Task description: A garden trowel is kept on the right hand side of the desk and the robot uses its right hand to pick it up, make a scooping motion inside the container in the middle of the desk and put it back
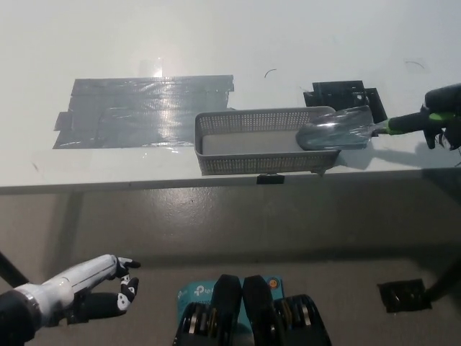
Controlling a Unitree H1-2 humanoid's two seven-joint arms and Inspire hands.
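A garden trowel with a silver blade and a green and black handle is held low over the right end of a grey mesh container. Its blade tip reaches just inside the container's right side. My black right hand is shut on the handle at the picture's right edge. My white left hand rests below the desk edge at the lower left, fingers loosely apart and holding nothing.
A large patch of grey tape covers the desk left of the container. A black tape patch lies behind the trowel blade. The desk's front edge runs just under the container. A black piece lies on the floor.
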